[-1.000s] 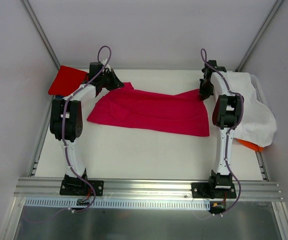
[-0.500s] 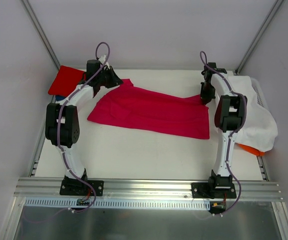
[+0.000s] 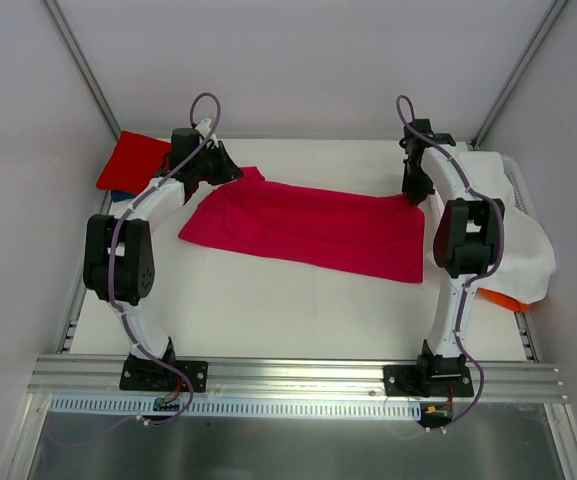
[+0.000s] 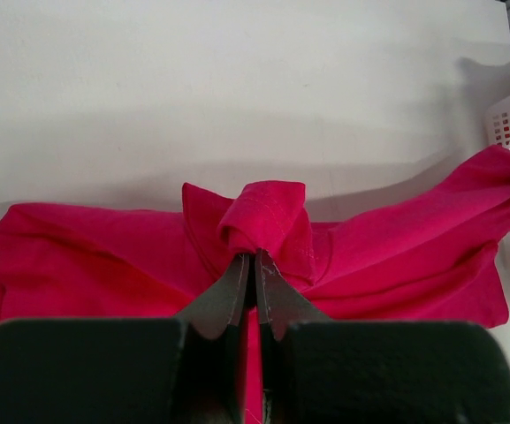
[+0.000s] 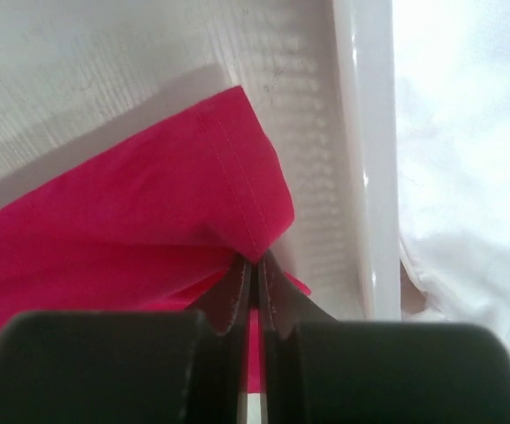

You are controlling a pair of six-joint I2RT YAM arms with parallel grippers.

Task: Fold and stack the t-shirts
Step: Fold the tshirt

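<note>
At the bench's [image 3: 268, 310] far left corner, the red t-shirt [image 3: 128, 162] is partly hidden behind the left arm. The crimson t-shirt [image 3: 308, 225] lies mid-bench, its long axis running left to right. The left claw [image 4: 253, 258] and right claw [image 5: 253, 258] each pinch one of its far corners.

The crimson-pink t-shirt [image 3: 313, 225] lies stretched in a wide band across the far half of the table [image 3: 268, 310]. It is mostly flat with shallow creases. Both far corners are bunched and raised, the left one rolled into a small knot with its stitched hem showing. A brighter red t-shirt [image 3: 133, 160] lies flat at the far left corner. What may be a blue t-shirt [image 3: 115, 196] shows only as a thin sliver at its near edge.
</note>
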